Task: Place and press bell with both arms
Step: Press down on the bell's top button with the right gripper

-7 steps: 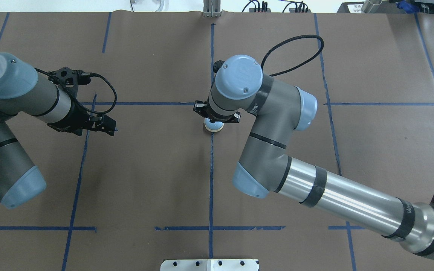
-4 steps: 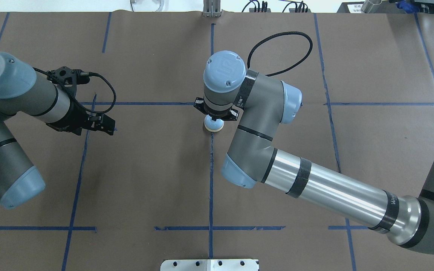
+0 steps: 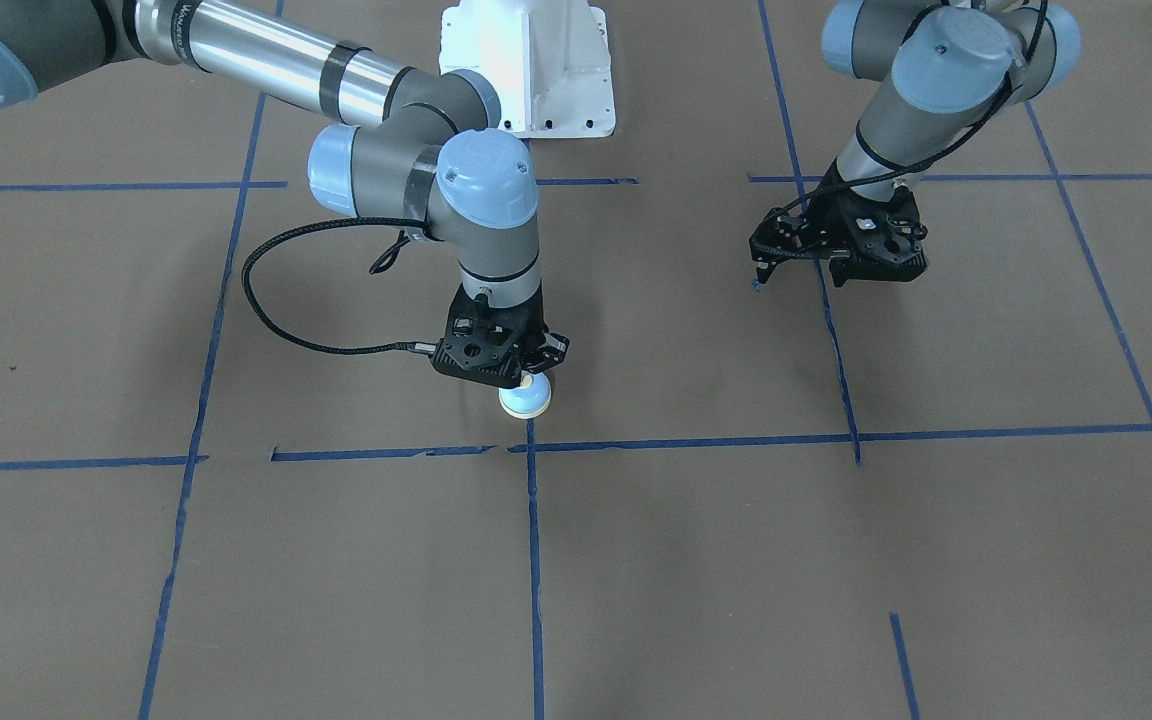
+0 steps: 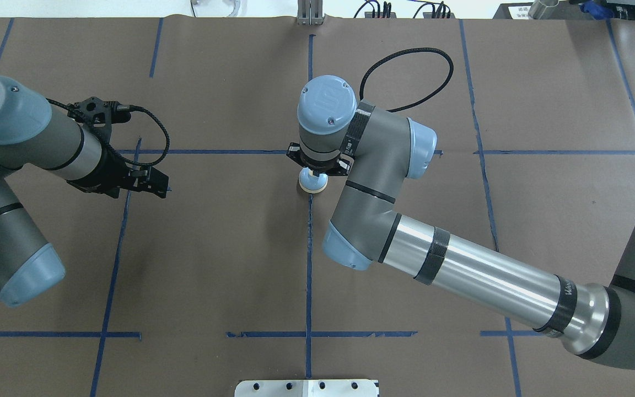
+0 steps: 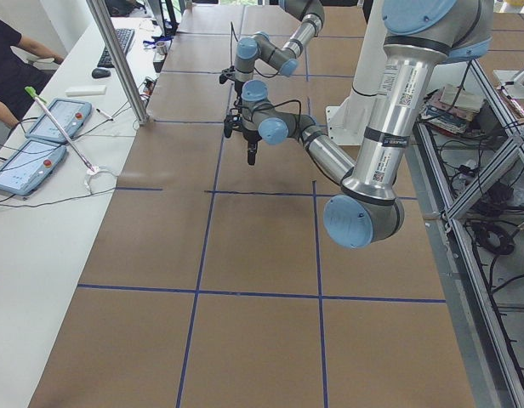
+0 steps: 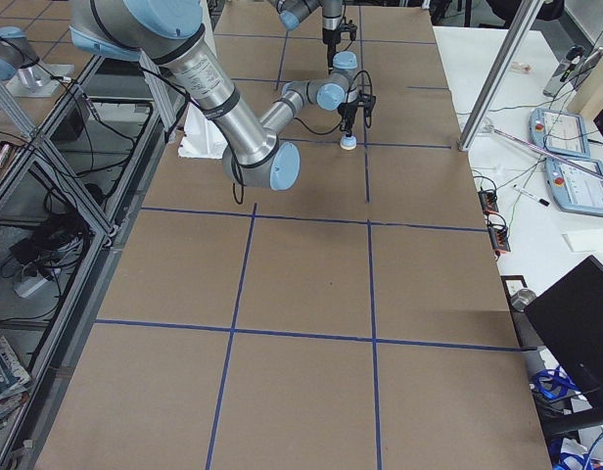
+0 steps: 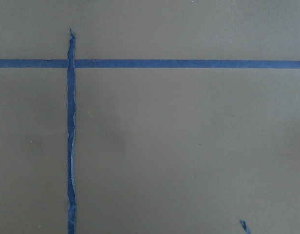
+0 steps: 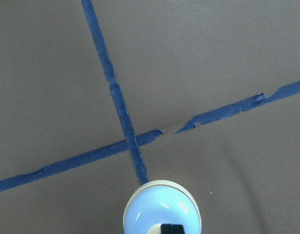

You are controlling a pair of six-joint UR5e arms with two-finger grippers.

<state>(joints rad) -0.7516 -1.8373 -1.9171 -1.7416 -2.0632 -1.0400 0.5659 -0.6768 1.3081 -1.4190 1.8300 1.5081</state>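
Note:
The light-blue bell (image 3: 526, 400) with a cream base stands on the brown table by a blue tape crossing; it also shows in the overhead view (image 4: 312, 184) and the right wrist view (image 8: 162, 207). My right gripper (image 8: 168, 228) points straight down over it, shut, with its black tips on the bell's top where the button sits. The right wrist (image 4: 322, 157) hides the tips from overhead. My left gripper (image 3: 758, 272) hangs low over the table well off to the side, is wide open and holds nothing. The left wrist view shows only tape and table.
The white bolted pedestal (image 3: 526, 70) stands at the robot's edge of the table. Blue tape lines (image 4: 308, 264) divide the brown surface. A side bench with tablets (image 5: 41, 136) and a metal post (image 5: 117, 59) lie beyond the far edge.
My right arm's wrist and elbow have swung towards the view's left and the gripper has come lower over the bell. The bell has stayed in place. The left arm has barely moved.

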